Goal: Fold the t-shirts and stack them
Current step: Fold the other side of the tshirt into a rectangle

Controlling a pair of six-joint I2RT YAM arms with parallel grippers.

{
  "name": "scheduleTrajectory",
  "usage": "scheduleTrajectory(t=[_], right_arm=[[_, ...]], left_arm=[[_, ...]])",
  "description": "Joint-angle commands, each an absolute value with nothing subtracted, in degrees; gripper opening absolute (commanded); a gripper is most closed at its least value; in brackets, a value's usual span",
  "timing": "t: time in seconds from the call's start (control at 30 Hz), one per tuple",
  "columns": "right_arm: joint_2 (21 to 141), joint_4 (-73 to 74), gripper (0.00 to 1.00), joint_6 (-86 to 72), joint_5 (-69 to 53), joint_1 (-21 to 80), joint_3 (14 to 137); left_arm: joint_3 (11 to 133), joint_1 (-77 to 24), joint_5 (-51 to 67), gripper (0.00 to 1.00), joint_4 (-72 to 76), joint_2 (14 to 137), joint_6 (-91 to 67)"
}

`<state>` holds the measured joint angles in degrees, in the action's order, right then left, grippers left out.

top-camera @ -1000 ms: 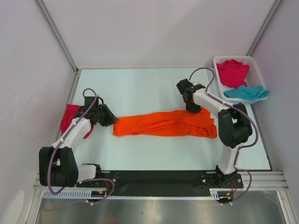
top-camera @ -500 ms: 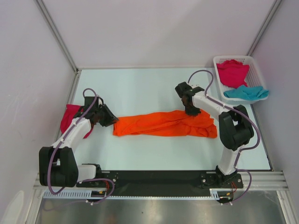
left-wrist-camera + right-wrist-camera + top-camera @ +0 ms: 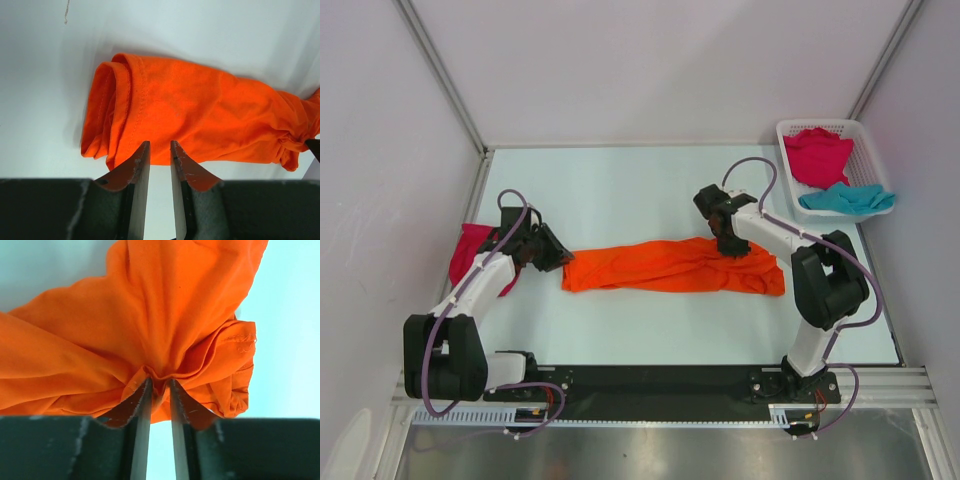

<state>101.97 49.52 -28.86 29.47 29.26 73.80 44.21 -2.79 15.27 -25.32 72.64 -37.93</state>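
Observation:
The orange t-shirt [image 3: 670, 265] lies as a long bunched strip across the middle of the table. My right gripper [image 3: 732, 245] is over its right part, shut on a gathered fold of the orange cloth [image 3: 150, 315]; the fold puckers between the tips of that gripper [image 3: 160, 382]. My left gripper [image 3: 558, 256] is at the strip's left end. Its jaws stand a narrow gap apart over the shirt's near edge [image 3: 200, 115], with bare table showing between the tips of that gripper [image 3: 159, 143]. One magenta t-shirt [image 3: 470, 248] lies by the left wall under the left arm.
A white lattice basket [image 3: 872, 132] stands at the back right. It holds a second magenta t-shirt [image 3: 817, 155] and the teal t-shirt [image 3: 845, 198], which hangs over its front rim. Walls close in the table on the left, back and right.
My right gripper has shifted slightly toward the front with the orange fold in it. The left arm and the rest of the shirt have not moved.

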Motion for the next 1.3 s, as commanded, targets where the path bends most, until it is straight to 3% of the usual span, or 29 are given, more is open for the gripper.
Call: scheduleTrajectory(t=[0.0, 0.27, 0.5, 0.57, 0.93, 1.13, 1.27], right_arm=[[101.16, 49.48, 0.30, -29.44, 30.50, 29.53, 74.27], [100.90, 49.75, 0.33, -29.44, 30.59, 29.88, 74.97], [98.79, 50.62, 0.06, -30.58, 30.94, 30.85, 73.57], [98.35, 50.89, 0.05, -30.94, 31.02, 31.29, 73.30], [94.93, 53.44, 0.07, -33.66, 32.34, 33.22, 69.79], [93.69, 54.32, 0.14, -35.51, 31.82, 34.36, 67.41], [93.25, 56.15, 0.24, -37.78, 31.20, 36.47, 66.36]], left_arm=[[43.95, -3.08, 16.08, 0.28, -23.82, 71.90, -37.00], [43.77, -3.08, 15.91, 0.28, -23.91, 71.46, -37.00], [43.68, -3.08, 15.91, 0.28, -23.82, 71.63, -37.09], [43.68, -3.08, 16.08, 0.28, -23.73, 71.72, -37.18], [43.24, -2.99, 16.35, 0.28, -23.47, 71.63, -37.18], [43.07, -3.08, 16.52, 0.28, -23.38, 71.45, -37.18], [42.89, -3.08, 16.61, 0.28, -23.38, 70.93, -37.09]])
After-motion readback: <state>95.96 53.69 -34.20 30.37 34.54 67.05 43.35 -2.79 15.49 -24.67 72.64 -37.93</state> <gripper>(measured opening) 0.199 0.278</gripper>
